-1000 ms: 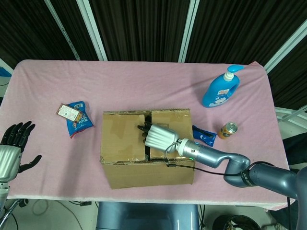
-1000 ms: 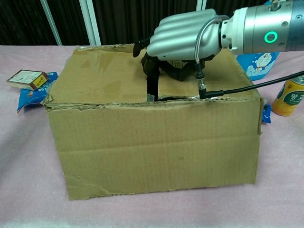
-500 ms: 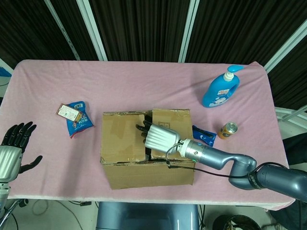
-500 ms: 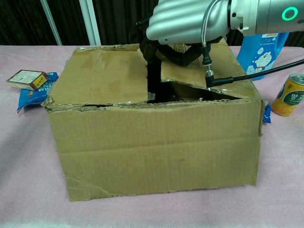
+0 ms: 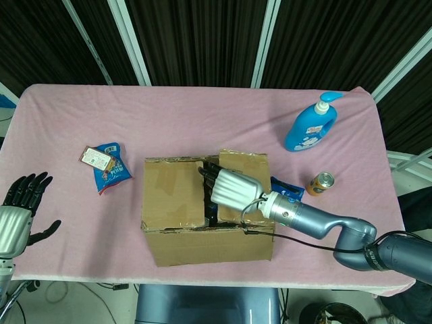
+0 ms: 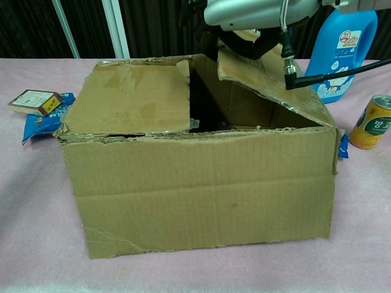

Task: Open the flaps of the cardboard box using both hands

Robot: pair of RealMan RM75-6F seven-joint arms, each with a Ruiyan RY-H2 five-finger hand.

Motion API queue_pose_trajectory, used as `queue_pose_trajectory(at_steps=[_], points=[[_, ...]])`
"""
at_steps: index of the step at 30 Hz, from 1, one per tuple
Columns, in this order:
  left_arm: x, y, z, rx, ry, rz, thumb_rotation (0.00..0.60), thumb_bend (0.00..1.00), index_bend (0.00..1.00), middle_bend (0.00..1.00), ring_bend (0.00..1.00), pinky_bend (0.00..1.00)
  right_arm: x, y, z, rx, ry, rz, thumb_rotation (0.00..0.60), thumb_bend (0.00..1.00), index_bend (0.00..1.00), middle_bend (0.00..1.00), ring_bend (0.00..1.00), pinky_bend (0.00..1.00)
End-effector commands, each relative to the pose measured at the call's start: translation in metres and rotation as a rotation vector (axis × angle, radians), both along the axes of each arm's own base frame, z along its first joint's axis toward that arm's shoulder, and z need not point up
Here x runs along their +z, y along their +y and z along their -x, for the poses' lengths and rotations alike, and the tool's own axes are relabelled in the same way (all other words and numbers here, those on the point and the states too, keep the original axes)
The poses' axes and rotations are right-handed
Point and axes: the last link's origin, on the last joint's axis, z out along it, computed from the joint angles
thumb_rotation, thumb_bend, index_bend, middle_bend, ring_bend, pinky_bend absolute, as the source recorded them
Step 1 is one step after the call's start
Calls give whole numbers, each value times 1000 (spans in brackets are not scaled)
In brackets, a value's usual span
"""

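Where the pink table (image 5: 202,115) runs widest, the cardboard box (image 6: 201,183) sits near its front edge, roughly in the middle. Its left flap (image 6: 131,97) lies flat and closed, while the right flap (image 6: 269,76) is tilted up at its inner edge — the dark inside shows through the gap, but I cannot tell whether anything is in it. The right hand (image 5: 229,187) hooks its fingers under that raised edge and holds the flap; half a second ago the flap stood lower, and a second ago it lay flat. The left hand (image 5: 20,206) hovers with fingers spread and holding nothing at the table's left edge, well apart from the box, as it did before. Far right stands a blue lotion bottle (image 5: 310,125), with a small can (image 5: 321,183) nearer. A blue packet (image 5: 289,191) lies just beside the box's right wall. To the left, a blue snack bag (image 5: 111,169) carries a small carton (image 5: 96,159) on it.
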Motion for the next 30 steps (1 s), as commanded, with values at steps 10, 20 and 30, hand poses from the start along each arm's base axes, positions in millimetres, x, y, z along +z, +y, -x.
queue_pose_trajectory(at_steps=[10, 20, 30], points=[[0, 0, -1, -3, 0, 1, 600, 169, 0, 38, 0, 70, 24, -1, 6, -29, 39, 43, 600, 1000, 622, 428, 141, 252], [1, 0, -1, -4, -2, 1, 600, 169, 0, 38, 0, 70, 40, 0, 6, -37, 46, 67, 600, 1000, 622, 424, 141, 252], [1, -1, -1, -8, -4, 0, 600, 169, 0, 38, 0, 70, 56, 0, 4, -80, 13, 79, 600, 1000, 621, 411, 140, 252]])
